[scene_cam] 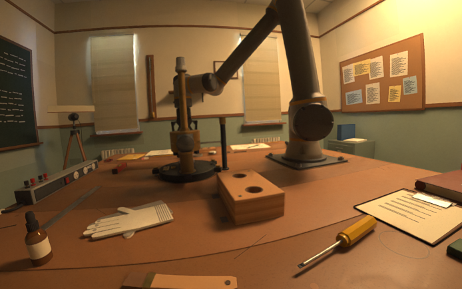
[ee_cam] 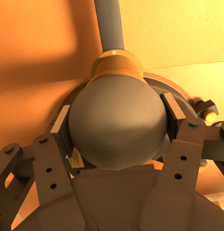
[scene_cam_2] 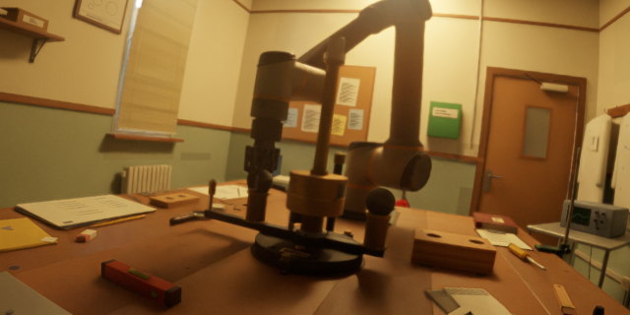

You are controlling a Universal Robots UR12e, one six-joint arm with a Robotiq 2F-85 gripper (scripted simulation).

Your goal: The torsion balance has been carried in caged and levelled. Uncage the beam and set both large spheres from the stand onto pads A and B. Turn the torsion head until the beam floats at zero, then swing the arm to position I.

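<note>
My gripper (ee_cam: 118, 119) hangs over the far pad of the torsion balance (scene_cam_2: 307, 236), open, with its fingers on either side of a large grey sphere (ee_cam: 117, 122) that rests on the brass pad post (scene_cam_2: 256, 204). It holds nothing. The second large sphere (scene_cam_2: 380, 201) sits on the other pad post at the near end of the black swing arm. The brass column rises to the pale torsion head (scene_cam: 180, 64). The wooden stand (scene_cam: 250, 196) lies in front of the balance, both its holes empty. The beam inside the brass housing is hidden.
Behind the balance the robot's base (scene_cam: 306, 158) stands on the table beside a black post (scene_cam: 223, 143). A glove (scene_cam: 130, 220), a dropper bottle (scene_cam: 37, 241), a screwdriver (scene_cam: 340, 239), a clipboard (scene_cam: 416, 214) and a red level (scene_cam_2: 140, 281) lie around the table.
</note>
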